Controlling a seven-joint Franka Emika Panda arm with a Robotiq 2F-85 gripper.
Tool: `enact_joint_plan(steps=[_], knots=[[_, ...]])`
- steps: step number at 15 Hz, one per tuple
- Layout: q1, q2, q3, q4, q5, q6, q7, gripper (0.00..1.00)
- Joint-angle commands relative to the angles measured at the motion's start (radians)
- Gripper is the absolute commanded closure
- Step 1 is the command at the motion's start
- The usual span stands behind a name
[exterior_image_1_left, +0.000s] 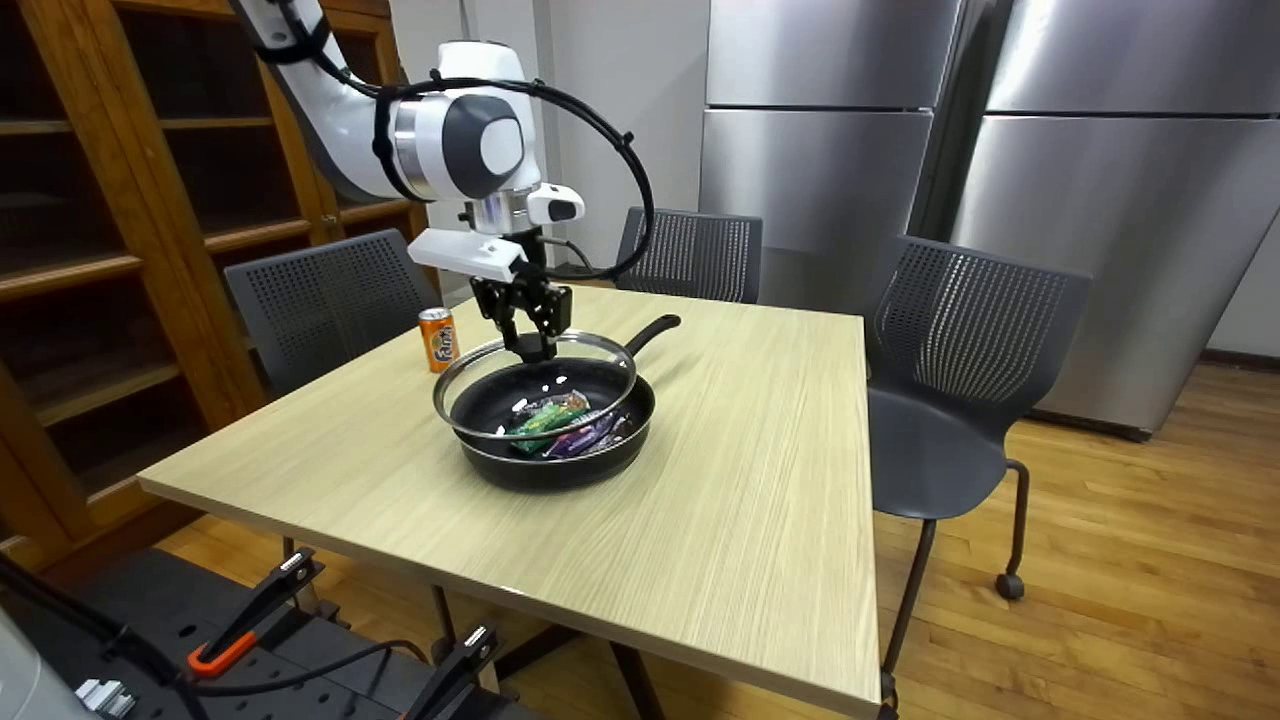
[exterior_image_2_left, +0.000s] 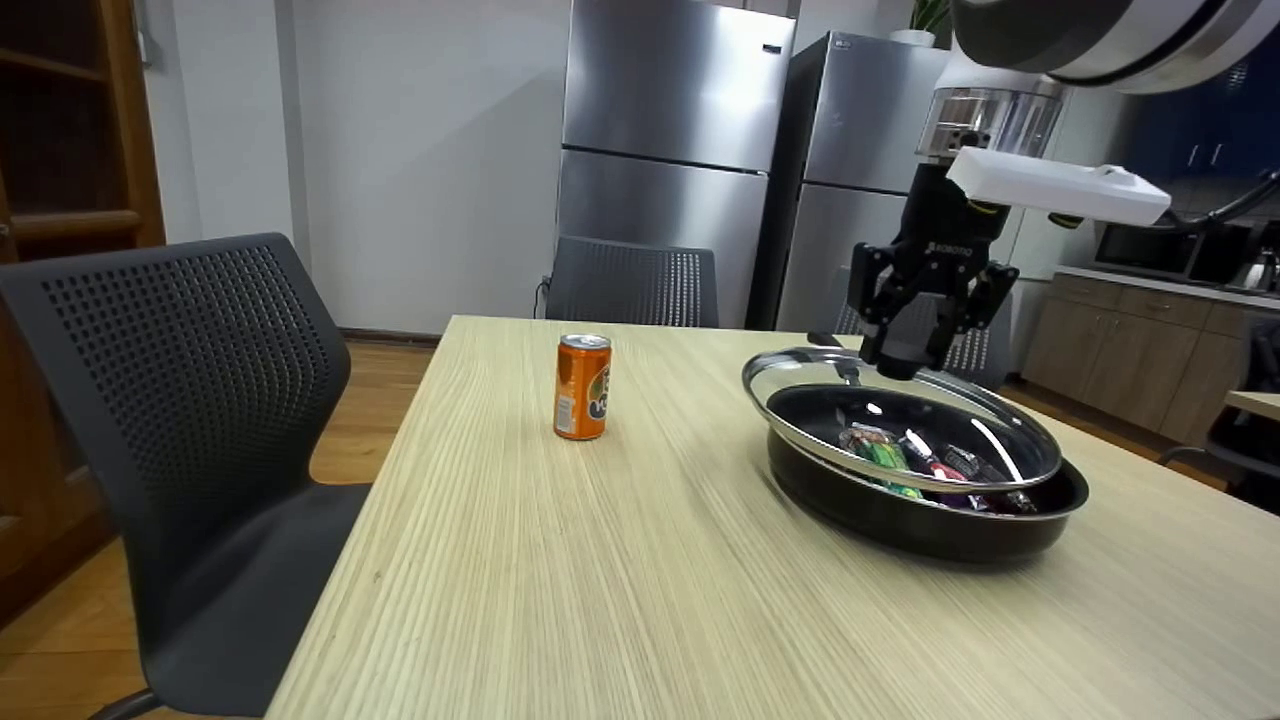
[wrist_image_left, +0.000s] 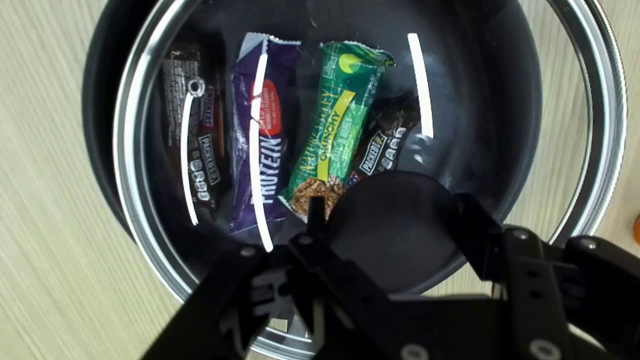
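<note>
My gripper (exterior_image_1_left: 535, 335) points down with its fingers on either side of the black lid knob (wrist_image_left: 392, 230), shut on it. The glass lid (exterior_image_2_left: 800, 395) with its metal rim hangs over a black frying pan (exterior_image_1_left: 550, 475), shifted off the pan's centre and somewhat tilted. Whether the lid's lower edge touches the pan rim, I cannot tell. Through the glass in the wrist view I see a green bar (wrist_image_left: 340, 112), a purple bar (wrist_image_left: 267, 135), a brown bar (wrist_image_left: 202, 145) at the left, and another brown bar (wrist_image_left: 382, 135) partly hidden by the knob.
An orange can (exterior_image_2_left: 583, 388) stands upright on the light wooden table (exterior_image_1_left: 760, 480), apart from the pan. The pan handle (exterior_image_1_left: 655, 332) reaches toward the table's far side. Dark chairs (exterior_image_1_left: 975, 330) stand around the table, and a wooden cabinet (exterior_image_1_left: 190, 240) is behind.
</note>
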Motion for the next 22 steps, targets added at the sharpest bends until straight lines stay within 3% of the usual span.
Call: enact_joint_plan(steps=[1,8,22], knots=[[-0.012,-0.037,0.031,-0.034,0.031,0.055,-0.039,0.61],[-0.014,-0.027,0.012,-0.043,0.02,0.108,-0.025,0.61],[-0.048,0.004,-0.011,-0.021,0.047,0.078,-0.016,0.61]])
